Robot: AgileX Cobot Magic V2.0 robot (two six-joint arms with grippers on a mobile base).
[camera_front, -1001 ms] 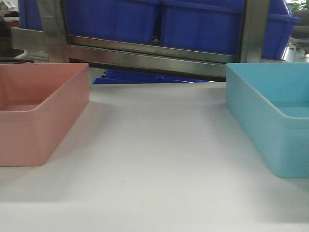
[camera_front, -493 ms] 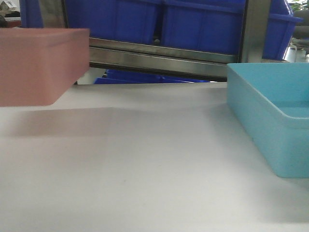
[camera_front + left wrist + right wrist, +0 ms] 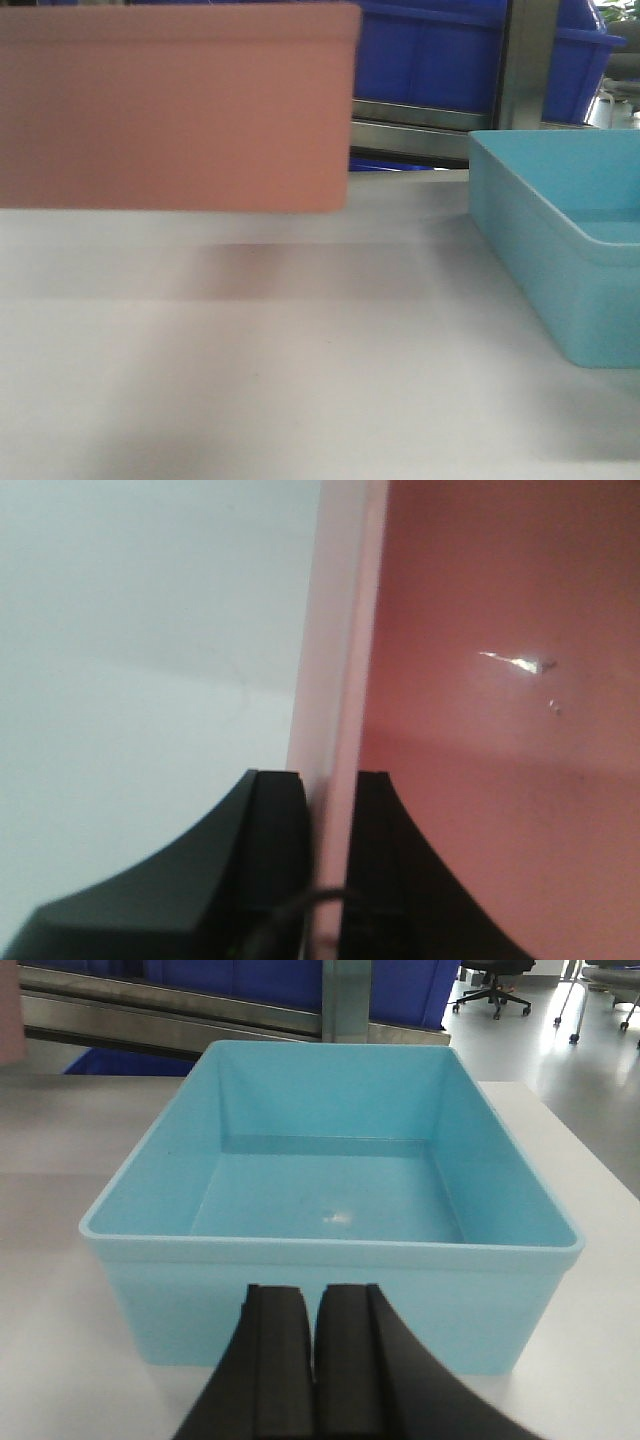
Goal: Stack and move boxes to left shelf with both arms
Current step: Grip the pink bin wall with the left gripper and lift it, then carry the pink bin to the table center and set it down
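The salmon pink bin point(image 3: 175, 105) hangs in the air above the white table, filling the upper left of the front view. In the left wrist view my left gripper point(image 3: 330, 785) is shut on the pink bin's wall point(image 3: 335, 660), one finger outside, one inside. The light sky blue bin point(image 3: 570, 240) rests on the table at the right. In the right wrist view my right gripper point(image 3: 313, 1300) is shut and empty, just in front of the blue bin's near wall point(image 3: 330, 1295). The left shelf's rollers are out of view.
Dark blue bins point(image 3: 440, 50) sit on a steel rack point(image 3: 415, 125) behind the table, with an upright post point(image 3: 528, 65). The white table point(image 3: 300, 380) spreads below. Office chairs point(image 3: 495, 985) stand on the floor far right.
The pink bin has been lifted off the table and carried to the right, toward the blue bin. The blue bin has not moved.
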